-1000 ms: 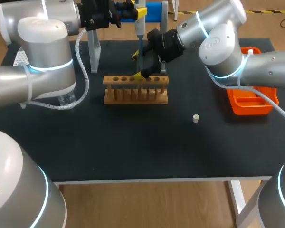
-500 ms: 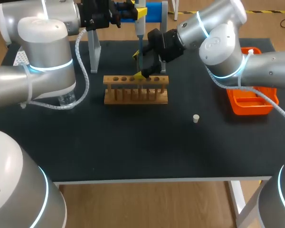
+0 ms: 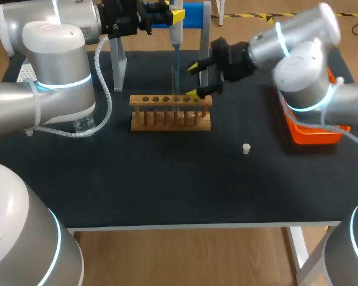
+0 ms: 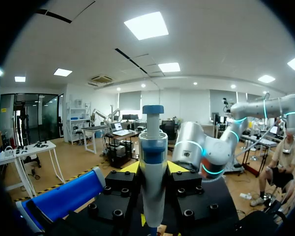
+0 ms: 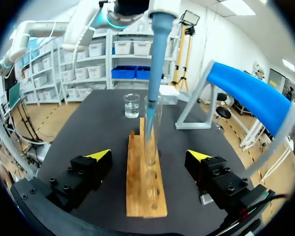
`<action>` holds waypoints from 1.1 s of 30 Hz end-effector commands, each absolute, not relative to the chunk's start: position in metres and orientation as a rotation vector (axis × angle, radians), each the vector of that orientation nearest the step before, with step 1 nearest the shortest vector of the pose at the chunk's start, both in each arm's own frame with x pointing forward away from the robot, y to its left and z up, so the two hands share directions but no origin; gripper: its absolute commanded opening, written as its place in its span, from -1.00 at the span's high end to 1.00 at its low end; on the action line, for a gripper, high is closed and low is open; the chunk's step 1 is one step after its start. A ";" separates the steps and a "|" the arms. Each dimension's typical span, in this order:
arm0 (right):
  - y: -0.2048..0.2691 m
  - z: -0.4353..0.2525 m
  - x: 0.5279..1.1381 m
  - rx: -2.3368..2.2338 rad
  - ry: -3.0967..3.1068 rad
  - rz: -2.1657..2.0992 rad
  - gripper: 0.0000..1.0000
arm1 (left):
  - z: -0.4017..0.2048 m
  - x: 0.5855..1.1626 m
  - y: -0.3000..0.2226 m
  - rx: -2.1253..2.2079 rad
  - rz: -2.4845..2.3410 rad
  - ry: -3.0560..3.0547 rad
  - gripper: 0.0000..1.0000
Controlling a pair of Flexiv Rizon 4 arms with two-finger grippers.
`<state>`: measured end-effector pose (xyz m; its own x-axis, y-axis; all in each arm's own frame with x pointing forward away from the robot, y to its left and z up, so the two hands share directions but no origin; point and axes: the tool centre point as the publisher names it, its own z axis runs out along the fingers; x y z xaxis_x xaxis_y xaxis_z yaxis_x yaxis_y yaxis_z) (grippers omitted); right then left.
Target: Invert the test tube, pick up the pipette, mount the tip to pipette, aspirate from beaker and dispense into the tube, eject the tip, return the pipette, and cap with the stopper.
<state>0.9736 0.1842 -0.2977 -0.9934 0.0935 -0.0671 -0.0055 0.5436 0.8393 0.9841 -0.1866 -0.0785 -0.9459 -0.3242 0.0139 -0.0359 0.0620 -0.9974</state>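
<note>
My left gripper (image 3: 173, 14) is shut on the blue-and-white pipette (image 3: 175, 37), held upright above the wooden rack (image 3: 167, 119). In the left wrist view the pipette (image 4: 153, 177) stands between the fingers of the left gripper (image 4: 152, 169). Its blue tip reaches down into the clear test tube (image 3: 174, 82), which stands upright in a middle hole of the rack. My right gripper (image 3: 197, 80) is open just right of the tube, not touching it. In its own view the right gripper (image 5: 150, 156) has its fingers on either side of the rack (image 5: 145, 187), with the test tube (image 5: 151, 132) and pipette (image 5: 157, 49) ahead.
A small white stopper (image 3: 246, 148) lies on the black mat, right of the rack. The orange tray (image 3: 313, 132) sits at the right edge. A glass beaker (image 5: 132, 104) stands beyond the rack's far end, and the blue-topped pipette stand (image 3: 194, 13) is behind it.
My right gripper has drawn back to the right, away from the test tube, still open. The tube stays in the rack. The left arm and pipette have not moved.
</note>
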 end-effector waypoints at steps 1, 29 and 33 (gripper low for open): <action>0.143 -0.290 0.946 0.142 2.546 1.553 -1.00 | -0.079 0.985 -0.188 -0.368 -1.983 2.118 1.00; 0.097 -0.083 0.935 -0.048 2.270 1.922 -1.00 | -0.079 0.985 -0.188 -0.368 -1.983 2.118 1.00; 0.110 -0.050 0.935 -0.088 2.256 1.931 -1.00 | -0.079 0.985 -0.188 -0.368 -1.983 2.118 1.00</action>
